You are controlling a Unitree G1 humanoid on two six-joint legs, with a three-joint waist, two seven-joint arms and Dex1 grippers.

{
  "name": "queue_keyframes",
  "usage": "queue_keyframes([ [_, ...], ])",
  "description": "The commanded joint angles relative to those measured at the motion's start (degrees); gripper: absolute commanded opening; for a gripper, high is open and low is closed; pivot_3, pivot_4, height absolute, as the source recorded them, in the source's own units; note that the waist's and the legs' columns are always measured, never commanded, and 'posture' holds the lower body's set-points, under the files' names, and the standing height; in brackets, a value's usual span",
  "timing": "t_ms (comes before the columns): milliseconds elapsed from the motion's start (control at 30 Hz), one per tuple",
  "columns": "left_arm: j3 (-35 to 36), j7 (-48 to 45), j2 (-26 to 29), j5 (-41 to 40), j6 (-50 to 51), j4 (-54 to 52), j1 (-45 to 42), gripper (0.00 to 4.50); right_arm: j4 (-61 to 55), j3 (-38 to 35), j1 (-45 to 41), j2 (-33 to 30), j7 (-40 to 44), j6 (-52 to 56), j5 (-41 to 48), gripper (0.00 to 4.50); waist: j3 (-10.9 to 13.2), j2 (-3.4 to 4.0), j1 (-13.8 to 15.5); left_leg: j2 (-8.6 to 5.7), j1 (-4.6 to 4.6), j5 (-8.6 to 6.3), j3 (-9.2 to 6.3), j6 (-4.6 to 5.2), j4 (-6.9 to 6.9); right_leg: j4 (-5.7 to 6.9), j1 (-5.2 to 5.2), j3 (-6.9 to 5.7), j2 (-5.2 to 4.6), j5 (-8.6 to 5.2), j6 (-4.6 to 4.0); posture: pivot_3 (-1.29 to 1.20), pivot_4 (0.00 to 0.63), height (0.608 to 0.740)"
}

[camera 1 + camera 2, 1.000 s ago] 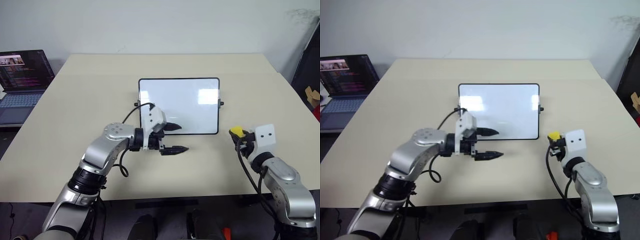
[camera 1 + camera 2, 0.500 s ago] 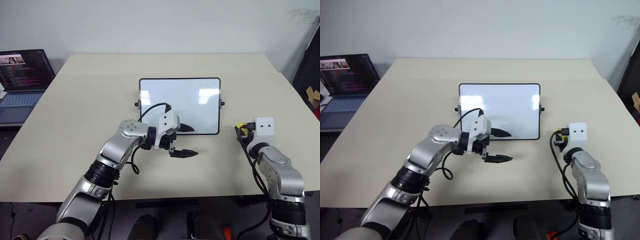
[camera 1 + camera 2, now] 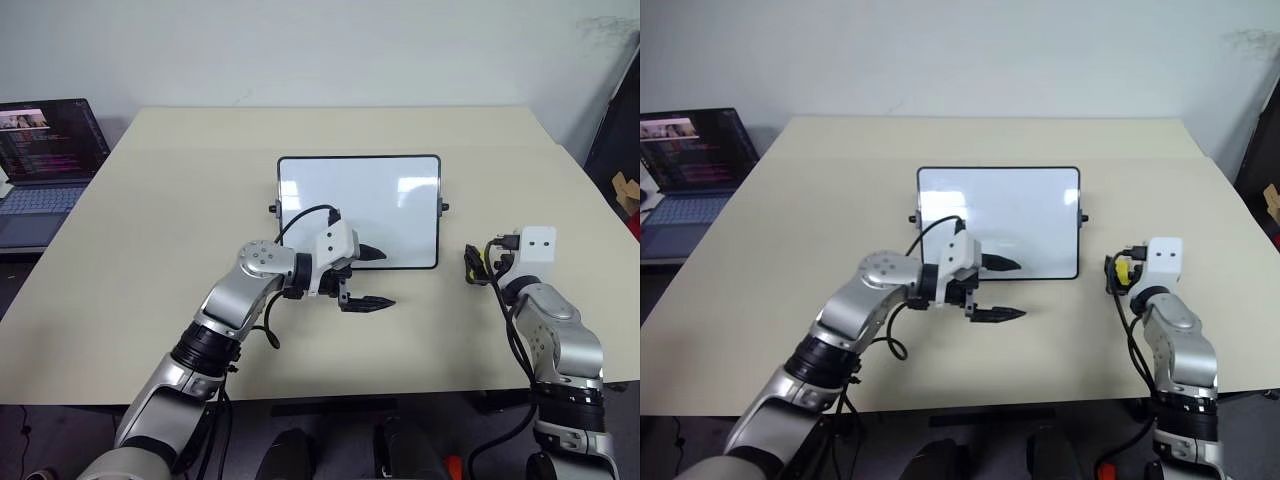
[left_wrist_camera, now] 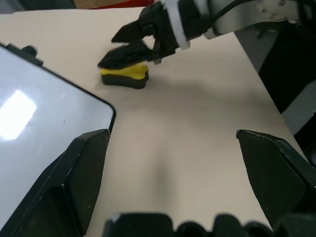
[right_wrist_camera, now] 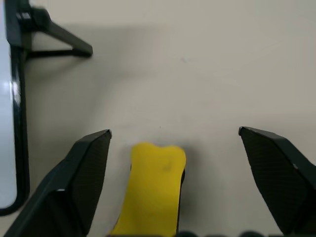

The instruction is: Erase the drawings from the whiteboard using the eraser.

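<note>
Table (image 3: 150, 220) with eraser (image 5: 153, 187), whiteboard (image 3: 358, 205)

Beige table (image 3: 150, 230), framed whiteboard (image 3: 358, 210) at its middle, yellow eraser (image 4: 124, 77) lying just beside the board

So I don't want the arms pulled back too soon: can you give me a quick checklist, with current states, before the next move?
1. Whiteboard free of drawings: ok, surface looks blank.
2. Eraser resting on the table, beside the board: ok.
3. Right tool open, fingers wide apart: ok.
4. Right tool clear of the eraser: not ok, the eraser lies between its fingers.
5. Left tool open: ok.
6. Left tool clear of the board: cannot tell, one finger overlaps its lower edge.
</note>
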Motion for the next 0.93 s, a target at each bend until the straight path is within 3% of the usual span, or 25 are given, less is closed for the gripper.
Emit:
queue_keyframes([
  [33, 5.00, 4.96, -0.25, -1.09, 0.97, -3.45, 1.98, 4.50, -8.23, 1.38, -0.53, 0.40, 0.39, -3.96, 0.69, 4.46, 0.01, 0.01, -0.02, 0.00, 0.00, 0.00, -0.01, 0.00, 0.00, 0.00, 0.00, -0.01, 0.00, 0.00, 0.00, 0.00, 0.150, 0.740],
  [267, 14.89, 17.38, -1.99, -3.79, 4.45, -10.97, 12.42, 4.50, -22.31, 6.22, 9.76, 1.23, 0.57, -7.92, -1.94, 4.46, 0.01, 0.02, 0.31, 0.02, -0.04, -0.01, -0.07, 0.00, -0.01, -0.04, -0.02, -0.03, -0.06, -0.03, 0.04, 0.00, 0.150, 0.740],
  [433, 21.74, 31.97, -6.44, 0.10, 1.43, -15.04, 22.10, 4.50, -22.01, 7.70, 21.01, 3.19, 2.06, -16.37, -2.39, 4.46, -0.01, -0.01, 0.54, -0.05, -0.05, -0.01, -0.11, 0.00, 0.03, -0.08, 0.03, -0.04, -0.39, -0.03, 0.06, 0.00, 0.150, 0.740],
  [633, 23.42, 41.08, -9.73, 3.06, -0.78, -21.21, 30.74, 4.50, -21.15, 3.08, 27.42, 5.94, 4.34, -23.91, 3.66, 4.46, -0.01, 0.01, 0.45, -0.05, 0.04, -0.01, -0.06, 0.00, 0.02, -0.05, 0.09, -0.04, -0.39, -0.03, 0.07, 0.00, 0.150, 0.740],
  [933, 24.08, 48.51, -11.60, 5.82, -0.02, -23.43, 35.54, 4.50, -20.97, 1.26, 29.31, 7.99, 0.74, -21.56, 4.96, 4.46, -0.02, 0.01, 0.42, -0.05, 0.09, -0.01, -0.03, 0.00, 0.01, 0.00, 0.11, -0.03, -0.36, -0.03, 0.06, 0.00, 0.150, 0.740],
])
